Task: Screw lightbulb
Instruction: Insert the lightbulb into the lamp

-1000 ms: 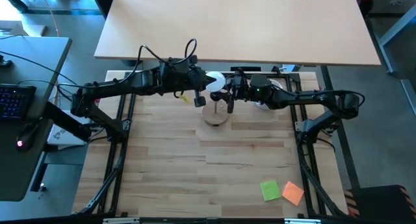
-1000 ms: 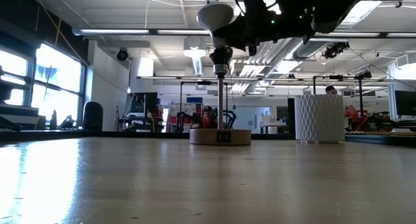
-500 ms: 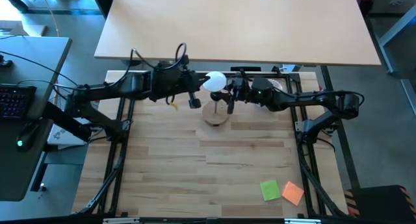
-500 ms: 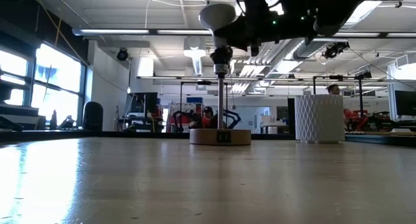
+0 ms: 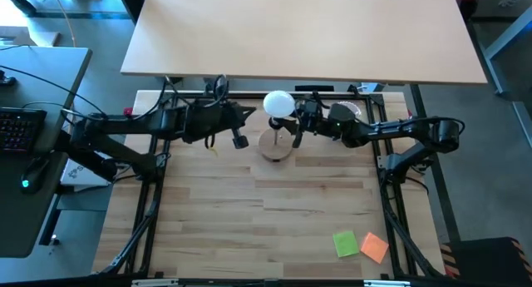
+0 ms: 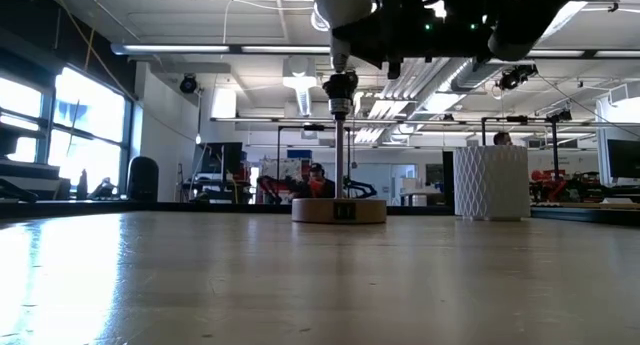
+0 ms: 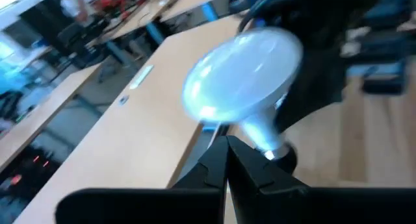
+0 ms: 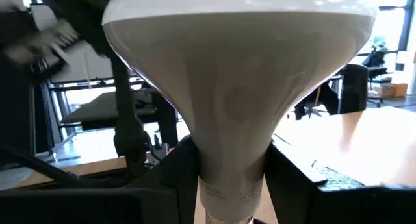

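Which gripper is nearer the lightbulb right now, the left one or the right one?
Right. The right gripper is at the lightbulb, its fingers on either side of the bulb's neck above the lamp base. The left gripper is off to the bulb's left, clear of it, fingers shut.

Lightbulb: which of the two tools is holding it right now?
The right tool: its fingers flank the lightbulb at its neck. The left tool sits off to the side, apart from it.
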{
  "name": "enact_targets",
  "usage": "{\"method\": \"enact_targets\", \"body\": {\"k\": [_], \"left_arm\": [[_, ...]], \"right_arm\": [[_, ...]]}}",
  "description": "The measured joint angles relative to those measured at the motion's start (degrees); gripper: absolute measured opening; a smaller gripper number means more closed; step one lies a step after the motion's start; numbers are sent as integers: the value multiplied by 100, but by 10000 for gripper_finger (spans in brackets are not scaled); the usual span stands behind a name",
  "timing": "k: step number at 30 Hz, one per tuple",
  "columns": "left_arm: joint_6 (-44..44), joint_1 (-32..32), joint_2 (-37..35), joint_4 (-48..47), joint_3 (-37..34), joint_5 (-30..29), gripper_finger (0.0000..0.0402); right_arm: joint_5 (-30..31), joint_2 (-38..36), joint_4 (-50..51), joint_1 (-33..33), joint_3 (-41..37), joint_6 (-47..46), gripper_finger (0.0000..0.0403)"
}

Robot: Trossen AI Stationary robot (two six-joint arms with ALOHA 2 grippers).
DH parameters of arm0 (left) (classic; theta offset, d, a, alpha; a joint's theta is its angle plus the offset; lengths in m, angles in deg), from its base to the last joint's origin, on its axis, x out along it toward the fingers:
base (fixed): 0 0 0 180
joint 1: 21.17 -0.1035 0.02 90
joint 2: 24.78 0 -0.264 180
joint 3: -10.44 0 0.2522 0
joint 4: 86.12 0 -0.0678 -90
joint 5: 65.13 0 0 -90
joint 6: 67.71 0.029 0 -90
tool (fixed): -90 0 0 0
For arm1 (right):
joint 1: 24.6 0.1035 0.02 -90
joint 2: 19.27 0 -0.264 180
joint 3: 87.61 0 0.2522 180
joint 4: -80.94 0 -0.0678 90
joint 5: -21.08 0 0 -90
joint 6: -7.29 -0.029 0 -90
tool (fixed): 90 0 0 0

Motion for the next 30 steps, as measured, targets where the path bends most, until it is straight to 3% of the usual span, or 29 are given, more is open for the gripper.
{"method": "enact_targets", "body": {"k": [5,13,24,30], "left_arm": [[-314,236,-324,820,-867,-348,0],[-806,435,-336,1972,-1920,-393,0],[-1233,618,-268,3640,-3075,-463,0],[-1493,665,-264,3977,-3399,-458,0]], "right_arm": [[68,-2,87,18,-7,20,134],[401,-4,229,6,-7,123,134],[555,300,24,23,-1,-90,134],[590,509,-148,18,15,-82,134]]}}
